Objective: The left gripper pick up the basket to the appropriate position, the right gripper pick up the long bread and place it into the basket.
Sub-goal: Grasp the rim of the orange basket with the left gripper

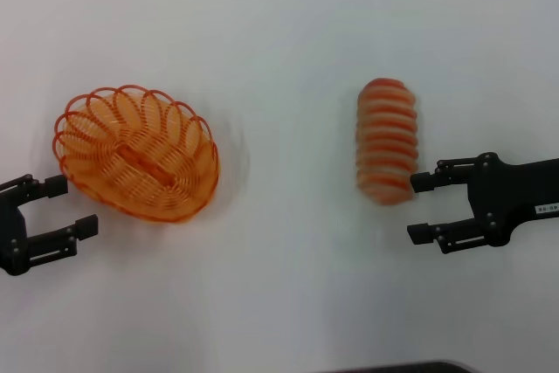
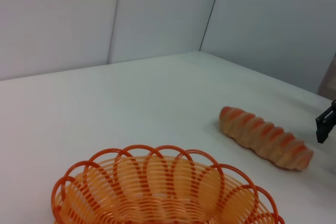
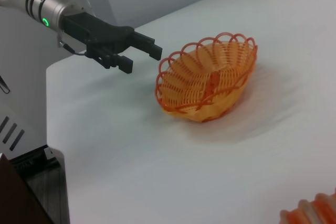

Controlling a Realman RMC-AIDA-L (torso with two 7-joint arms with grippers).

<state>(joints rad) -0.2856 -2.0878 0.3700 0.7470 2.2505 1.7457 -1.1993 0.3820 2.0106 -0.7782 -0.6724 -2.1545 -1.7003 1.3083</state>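
White tabletop (image 1: 288,24) bounded by pale wall panels | oval orange wire basket (image 1: 135,153) on robot's left, unheld | black left gripper (image 1: 72,207) just beside its near rim, fingers spread, empty | cream long bread with orange-red stripes (image 1: 386,140) lying right of centre | labelled black right gripper (image 1: 422,208) agape beside bread's near end, empty

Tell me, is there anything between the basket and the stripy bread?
Nothing: the head view shows only bare white table between the basket and the long bread.

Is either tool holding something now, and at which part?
Nothing is held. The left tool is open beside the orange wire basket; the right tool is open near the striped cream bread.
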